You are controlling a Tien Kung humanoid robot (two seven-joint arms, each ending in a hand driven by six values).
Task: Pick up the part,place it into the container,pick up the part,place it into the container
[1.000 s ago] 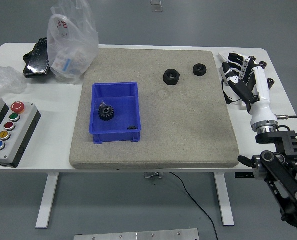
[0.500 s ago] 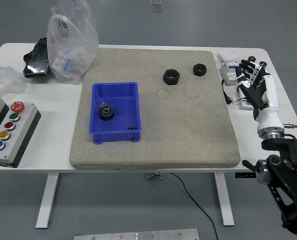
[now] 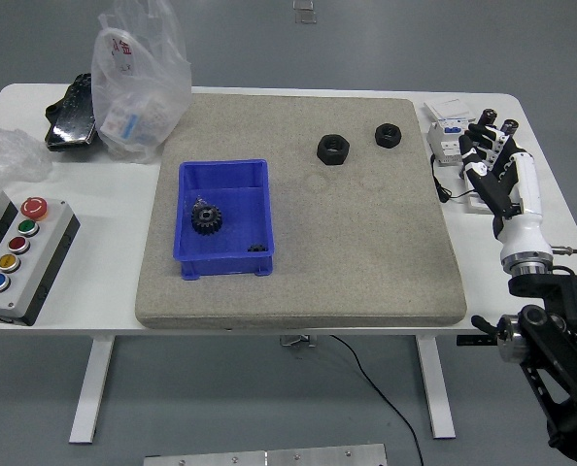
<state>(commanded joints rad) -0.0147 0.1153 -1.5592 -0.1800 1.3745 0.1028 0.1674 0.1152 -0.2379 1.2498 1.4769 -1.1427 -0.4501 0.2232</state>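
A blue bin [image 3: 224, 217] sits on the grey mat [image 3: 366, 252] at its left. A black gear [image 3: 206, 216] and a small black part [image 3: 255, 249] lie inside it. Two black nuts lie on the mat's far right: a larger one [image 3: 333, 149] and a smaller one [image 3: 390, 135]. My right hand [image 3: 492, 160] is over the table's right edge, off the mat, well right of the nuts. Its fingers are relaxed and hold nothing. My left arm is out of view.
A grey button box [image 3: 16, 254] stands at the near left. A clear plastic bag [image 3: 138, 83] and a black object [image 3: 72, 114] lie at the far left. A white device with cables [image 3: 451, 131] sits under my right hand.
My right hand has drawn back to the right and toward the near edge, away from the mat. The nuts and the bin have not moved.
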